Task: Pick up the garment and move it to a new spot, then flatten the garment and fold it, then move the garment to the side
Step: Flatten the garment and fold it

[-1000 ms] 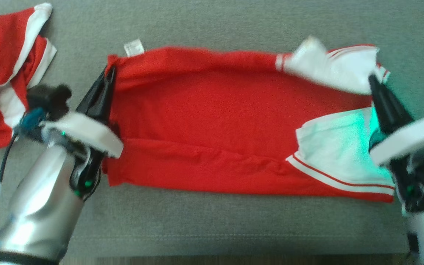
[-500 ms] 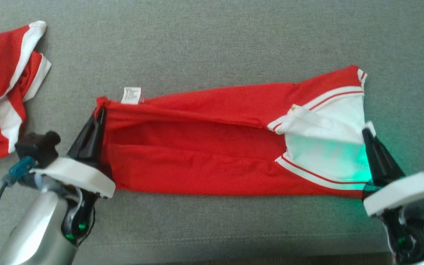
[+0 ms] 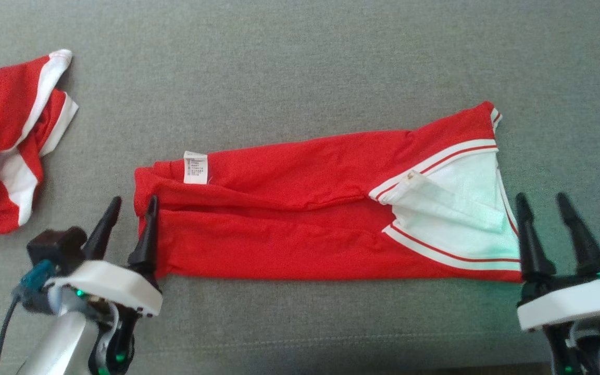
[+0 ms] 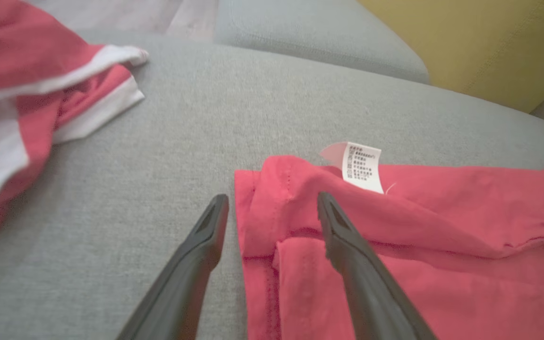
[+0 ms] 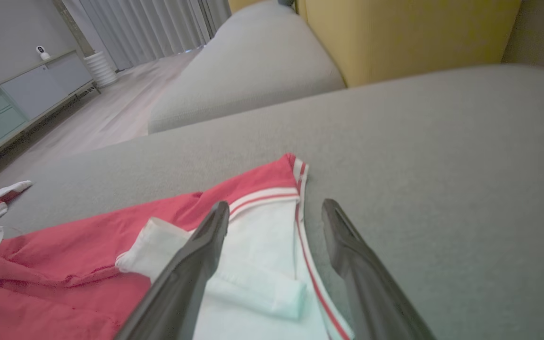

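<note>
The garment (image 3: 289, 229) is red, with a white panel at its right end that is bordered by thin red and white stripes. It is folded along its length into a long, narrow band, and a lengthwise crease runs through the red part. A small white flap of cloth lies across the white panel. A white care label (image 3: 196, 167) sits on top near the left end. The band lies flat on the grey sofa cushion (image 3: 300, 62), in the nearer half of it, with its right end a little farther from the robot than its left end.

The left gripper (image 3: 134, 202) is at the left end of the garment. Its jaws stand wide apart and grip no cloth. One finger is over the red edge and the other is over the bare grey fabric, so the edge of the cloth runs between them. I cannot tell if the fingertip touches the cloth.

The right gripper (image 3: 542, 199) is at the right end, also with its jaws wide and gripping nothing. Its inner finger is at the border of the white panel and its outer finger is over the grey cushion.

There are two red and white garments: the folded one, and a crumpled second garment (image 3: 3, 140) well apart at the far left. There are two grippers, each with two dark fingers, and one label.
</note>
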You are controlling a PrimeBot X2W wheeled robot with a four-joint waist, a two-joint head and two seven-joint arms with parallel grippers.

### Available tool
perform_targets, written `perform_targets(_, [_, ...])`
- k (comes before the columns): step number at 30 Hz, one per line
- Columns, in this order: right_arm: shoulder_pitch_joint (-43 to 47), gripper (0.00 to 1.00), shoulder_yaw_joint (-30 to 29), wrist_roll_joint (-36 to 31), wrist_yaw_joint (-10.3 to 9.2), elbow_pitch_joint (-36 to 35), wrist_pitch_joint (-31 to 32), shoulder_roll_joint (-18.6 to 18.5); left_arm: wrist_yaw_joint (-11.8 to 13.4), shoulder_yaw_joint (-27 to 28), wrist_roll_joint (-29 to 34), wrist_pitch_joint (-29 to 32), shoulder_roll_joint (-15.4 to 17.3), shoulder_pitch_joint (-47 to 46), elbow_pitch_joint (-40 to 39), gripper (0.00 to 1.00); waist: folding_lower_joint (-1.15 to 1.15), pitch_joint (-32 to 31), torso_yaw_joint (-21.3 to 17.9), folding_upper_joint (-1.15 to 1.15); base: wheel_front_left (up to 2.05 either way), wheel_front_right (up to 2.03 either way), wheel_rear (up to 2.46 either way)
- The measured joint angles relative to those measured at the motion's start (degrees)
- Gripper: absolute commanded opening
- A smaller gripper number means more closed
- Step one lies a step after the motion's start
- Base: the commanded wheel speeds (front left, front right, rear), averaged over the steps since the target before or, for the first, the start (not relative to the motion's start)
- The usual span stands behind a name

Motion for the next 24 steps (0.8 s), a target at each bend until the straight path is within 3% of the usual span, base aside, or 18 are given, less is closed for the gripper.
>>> perform_targets(9, [-0.2,1.00,-1.3,-9.8,0.00,-6.3,-3.7,1.3,8.0,3.8,8.6,-2.1,0.6,2.7,-12.3,1.00,0.00,-2.8,-0.1,0.00,0.00,0.00,0.00])
perform_targets(13, [-0.3,1.00,-0.6,-10.6,0.00,-6.6,-3.3,1.5,8.8,3.9,10.4,-2.1,0.6,3.8,-15.7,1.00,0.00,-3.9,-0.2,0.00,0.00,0.00,0.00])
perform_targets(24, [-0.3,1.00,0.7,-10.4,0.00,-5.6,-2.4,1.5,10.0,3.5,11.7,-2.1,0.6,7.3,-15.8,1.00,0.00,-4.5,-0.5,0.00,0.00,0.00,0.00])
